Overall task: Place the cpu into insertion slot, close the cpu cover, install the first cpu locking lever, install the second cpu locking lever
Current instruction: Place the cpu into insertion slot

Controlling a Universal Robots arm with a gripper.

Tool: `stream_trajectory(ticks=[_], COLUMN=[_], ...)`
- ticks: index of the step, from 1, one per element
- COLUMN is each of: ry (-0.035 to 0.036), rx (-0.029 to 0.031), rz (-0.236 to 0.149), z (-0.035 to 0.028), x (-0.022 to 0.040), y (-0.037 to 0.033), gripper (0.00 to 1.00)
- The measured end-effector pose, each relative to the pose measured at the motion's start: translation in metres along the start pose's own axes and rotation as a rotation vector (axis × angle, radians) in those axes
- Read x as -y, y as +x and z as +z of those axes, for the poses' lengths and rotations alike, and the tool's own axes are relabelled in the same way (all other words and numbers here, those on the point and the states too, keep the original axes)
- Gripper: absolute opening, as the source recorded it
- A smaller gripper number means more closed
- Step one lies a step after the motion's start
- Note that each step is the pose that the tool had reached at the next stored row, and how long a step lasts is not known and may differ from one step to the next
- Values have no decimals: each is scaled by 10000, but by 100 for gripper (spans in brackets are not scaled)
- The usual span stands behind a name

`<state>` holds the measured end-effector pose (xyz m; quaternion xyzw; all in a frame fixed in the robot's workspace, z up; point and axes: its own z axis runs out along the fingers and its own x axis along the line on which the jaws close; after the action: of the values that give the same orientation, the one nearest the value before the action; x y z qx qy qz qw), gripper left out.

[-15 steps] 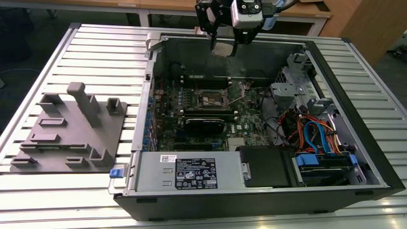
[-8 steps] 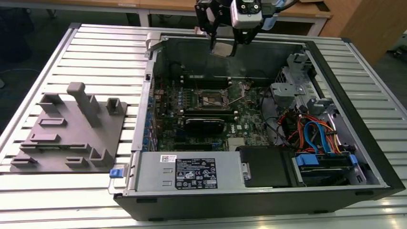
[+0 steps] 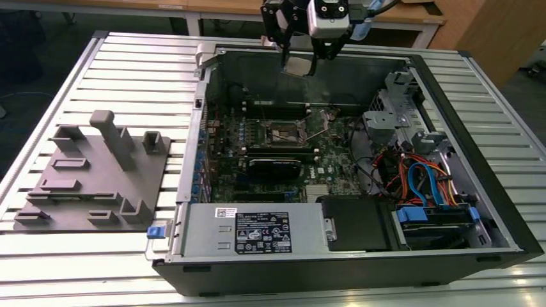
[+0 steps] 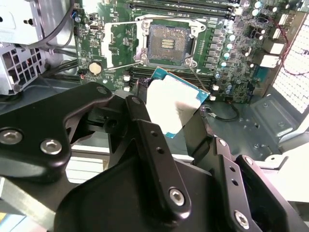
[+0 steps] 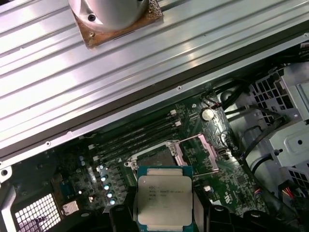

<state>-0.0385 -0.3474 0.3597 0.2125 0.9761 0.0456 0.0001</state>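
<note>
The black two-fingered gripper [image 4: 175, 126] is clamped on the small square cpu with the pale silver top [image 5: 164, 200], held over the open black computer case [image 3: 341, 281], well apart from the square silver-rimmed insertion slot [image 4: 168, 44]. Were the chip lowered tilted or misturned, socket contacts could be bent, or the swung-open thin silver cpu cover [image 4: 117, 44] struck. The chip's corner marks cannot be made out; in the first wrist view part of the slot is hidden behind it.

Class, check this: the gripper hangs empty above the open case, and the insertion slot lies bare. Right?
Not empty: the gripper holds the cpu, as the second wrist view shows. It hangs above the open case, and the insertion slot lies bare.
</note>
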Motion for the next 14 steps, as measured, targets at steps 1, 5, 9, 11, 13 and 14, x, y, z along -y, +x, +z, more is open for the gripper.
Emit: stream_trajectory(ticks=[1,5,9,11,13,14], ry=[-1,-4,-5,-5,-5,-5], rx=[6,35,39,39,39,40], rz=[62,378,418,421,424,426], z=[0,0,0,0,0,0], x=[0,0,0,0,0,0], y=[0,0,0,0,0,0], gripper=[54,54,54,54,54,54])
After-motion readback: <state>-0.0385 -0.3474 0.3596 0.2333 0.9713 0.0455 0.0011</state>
